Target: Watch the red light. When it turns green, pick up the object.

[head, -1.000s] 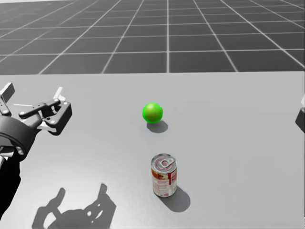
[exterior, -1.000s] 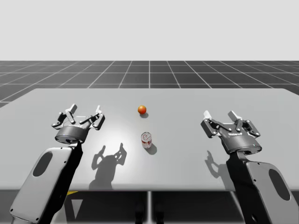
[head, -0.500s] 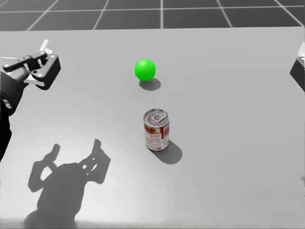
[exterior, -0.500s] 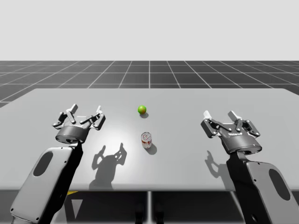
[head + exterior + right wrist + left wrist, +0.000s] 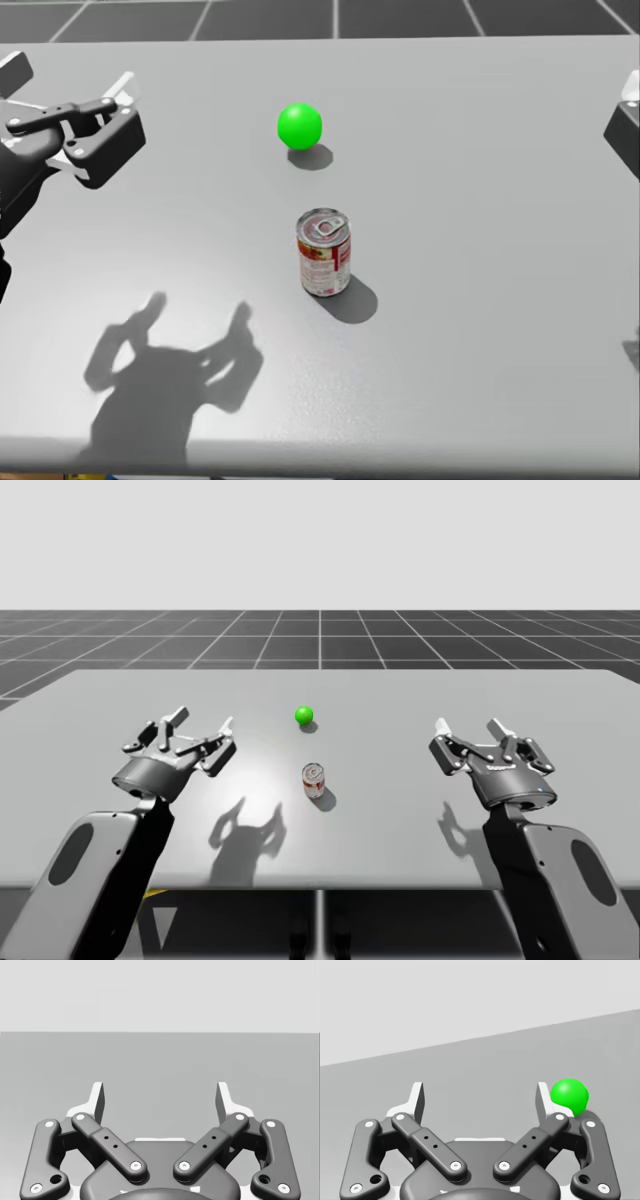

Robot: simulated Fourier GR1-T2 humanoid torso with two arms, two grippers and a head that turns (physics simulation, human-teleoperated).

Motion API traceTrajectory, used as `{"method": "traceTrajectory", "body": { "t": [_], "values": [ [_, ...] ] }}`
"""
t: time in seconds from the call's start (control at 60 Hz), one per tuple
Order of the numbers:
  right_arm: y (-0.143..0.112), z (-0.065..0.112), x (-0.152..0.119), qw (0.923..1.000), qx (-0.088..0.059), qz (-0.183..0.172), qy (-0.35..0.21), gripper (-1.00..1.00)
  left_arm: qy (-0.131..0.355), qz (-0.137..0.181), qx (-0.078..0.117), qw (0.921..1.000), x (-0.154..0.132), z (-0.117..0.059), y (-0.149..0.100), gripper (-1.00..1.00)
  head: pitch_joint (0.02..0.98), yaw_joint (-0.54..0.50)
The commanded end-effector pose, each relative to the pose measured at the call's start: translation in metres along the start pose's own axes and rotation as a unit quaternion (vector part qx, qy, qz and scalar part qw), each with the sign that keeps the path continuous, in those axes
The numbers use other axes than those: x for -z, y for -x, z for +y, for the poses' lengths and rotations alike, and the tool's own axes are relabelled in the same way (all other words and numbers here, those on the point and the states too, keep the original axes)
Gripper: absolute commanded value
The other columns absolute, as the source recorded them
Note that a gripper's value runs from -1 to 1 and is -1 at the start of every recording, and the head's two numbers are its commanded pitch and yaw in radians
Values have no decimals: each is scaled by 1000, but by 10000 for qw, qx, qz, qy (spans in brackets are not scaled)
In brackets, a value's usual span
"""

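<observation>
Both splayed, empty — left gripper (image 5: 202, 722), right gripper (image 5: 468, 728) — sealed upright can (image 5: 324, 255) nr green light (image 5: 299, 126).

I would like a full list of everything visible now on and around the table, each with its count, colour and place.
light: one, green ball, on the table beyond the can, apart from it.
can: one, red and white with a silver top, upright near the table's middle.
table: one, grey, under the light and the can.
floor: one, dark with a pale grid, behind the table.
left hand: one, dark grey, open and empty, above the table left of the can.
right hand: one, dark grey, open and empty, above the table right of the can.
</observation>
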Motion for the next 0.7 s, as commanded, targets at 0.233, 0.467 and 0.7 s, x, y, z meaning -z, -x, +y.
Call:
{"method": "traceTrajectory", "body": {
  "t": [0.233, 0.467, 0.7],
  "values": [
    [4, -1, 2, 9998, -143, 9, 128, -1000, 2060, 0, -34, 9785, -46, -50, 2, -1000, 823, 33],
    [5, -1, 3, 9997, -186, 3, 155, -1000, 2434, 107, 5, 9699, -46, -69, 39, -1000, 816, 32],
    [5, -2, 3, 9997, -207, -11, 156, -1000, 2778, 543, -84, 9591, -35, -83, 62, -1000, 809, 37]
  ]
}}
